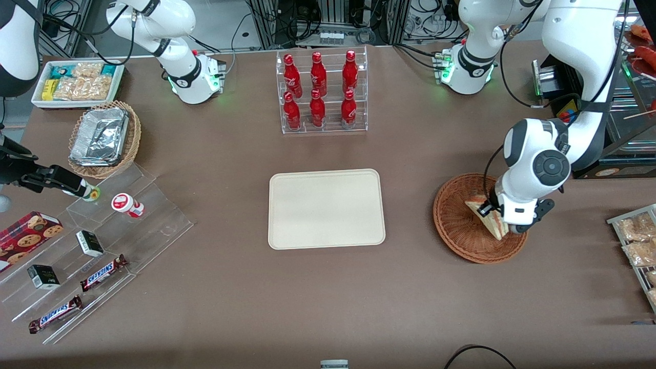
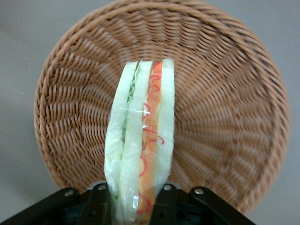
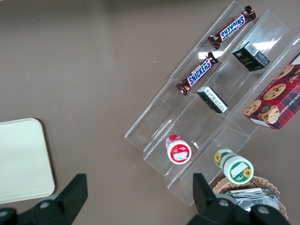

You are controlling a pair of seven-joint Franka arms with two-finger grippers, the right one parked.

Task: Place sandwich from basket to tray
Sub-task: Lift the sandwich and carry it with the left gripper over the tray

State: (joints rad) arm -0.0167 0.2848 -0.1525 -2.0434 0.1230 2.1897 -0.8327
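Front view shows the left arm bent low over the basket (image 1: 464, 230), which sits on the table (image 1: 215, 307) near the working arm's end, beside the tray (image 1: 326, 209) and apart from it. The gripper (image 1: 505, 225) is above the basket, and the sandwich (image 1: 486, 215) stands on edge there, one end tucked under the wrist.

Left wrist view gives the closer look: the sandwich (image 2: 140, 140) runs straight out from the gripper (image 2: 136, 199) across the basket (image 2: 225, 93) floor, its green layer on one flank and its red layer on the other, wrapper glinting. The black fingers (image 2: 101, 201) sit on both flanks of the near end and press against the wrap, so they are clamped on the sandwich. Whether it is lifted off the weave or resting on it cannot be told.

The tray lies flat at the middle of the table with nothing on it. A clear rack of red bottles (image 1: 320, 89) stands farther from the front camera than the tray. Toward the parked arm's end sit a tan basket of foil containers (image 1: 102, 138) and a stepped clear stand with Snickers bars (image 1: 102, 271).
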